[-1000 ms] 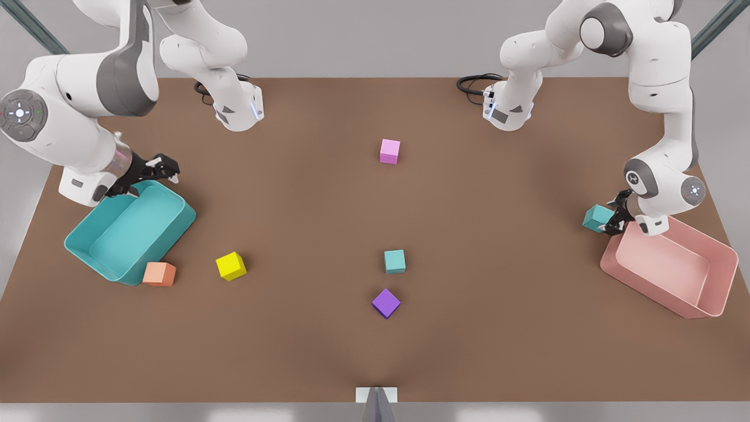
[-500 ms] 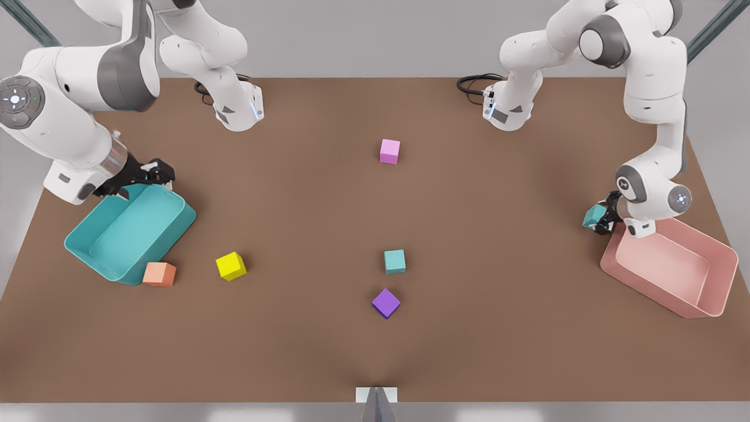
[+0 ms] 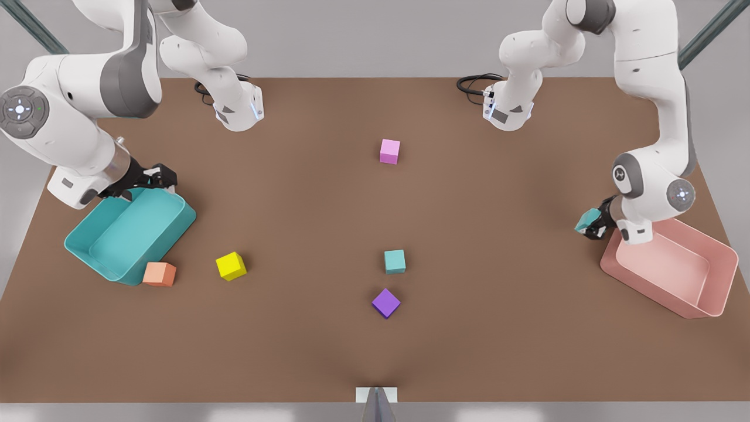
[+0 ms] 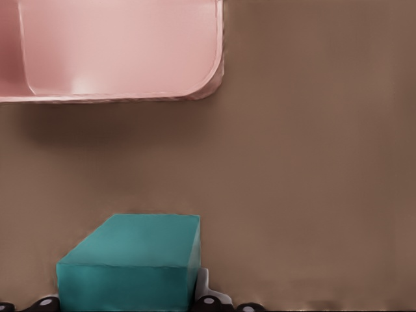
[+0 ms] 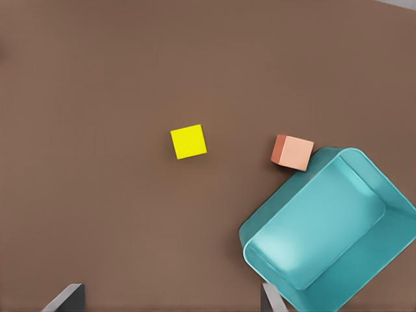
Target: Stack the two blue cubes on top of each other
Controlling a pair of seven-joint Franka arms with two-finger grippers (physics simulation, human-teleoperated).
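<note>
Brown matte tabletop [image 3: 498,328] under grey walls: left gripper [image 3: 590,224] clenches one teal cube [image 3: 585,220] aloft beside the pink bin [image 3: 726,275]; second teal cube [image 3: 395,261] rests mid-table near the purple cube [image 3: 386,303]; right gripper [image 3: 161,177], fingers spread, hovers over the teal bin [image 3: 88,258]

Left gripper [image 3: 589,225] clamped, right gripper [image 3: 161,177] apparently spread.

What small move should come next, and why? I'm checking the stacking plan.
Probably lift and carry: the left gripper is shut on one small matte teal cube beside the pink rectangular bin, far from the other teal cube at mid-table. The right gripper waits over the teal bin.
</note>
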